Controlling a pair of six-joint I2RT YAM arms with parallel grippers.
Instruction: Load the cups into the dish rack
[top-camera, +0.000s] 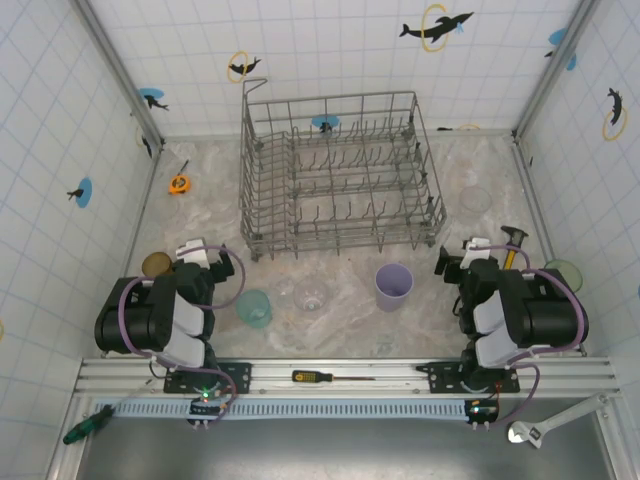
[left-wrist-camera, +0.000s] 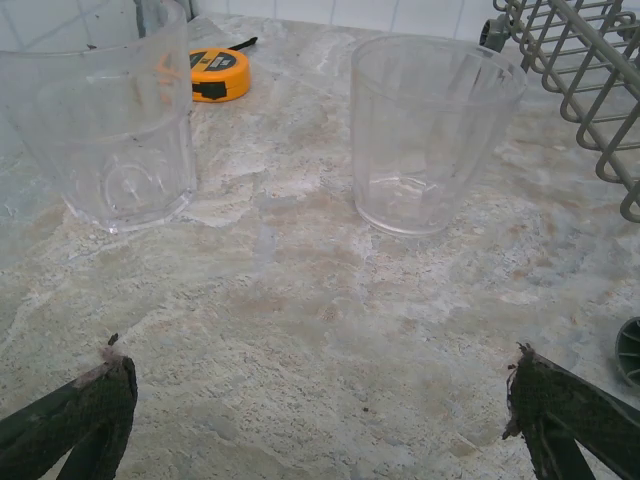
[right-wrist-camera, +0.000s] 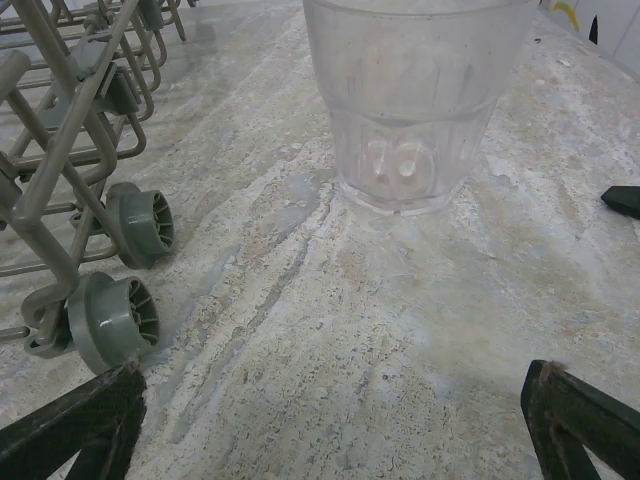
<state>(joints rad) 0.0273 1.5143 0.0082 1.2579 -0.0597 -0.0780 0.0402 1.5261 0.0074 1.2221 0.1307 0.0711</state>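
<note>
The dish rack is a grey wire basket with rows of upright tines. It stands at the back middle of the worktop on small grey wheels. All the cups stand outside it, upright and mouth up, on the marbled surface.

A lavender cup sits in front of the rack's near right corner. A teal cup and a clear cup stand near each other, not touching, to its left. An amber cup is beside the left arm and a pale green cup beside the right arm. A second clear cup stands just right of the rack.

The left fingers are spread wide with nothing between them. Ahead of them stand two see-through, empty cups: the tumbler by the tape measure, in front of the orange tape measure, and the tumbler by the rack.

The right fingers are also wide and hold nothing. They face a faceted cup that is clear and empty.
</note>
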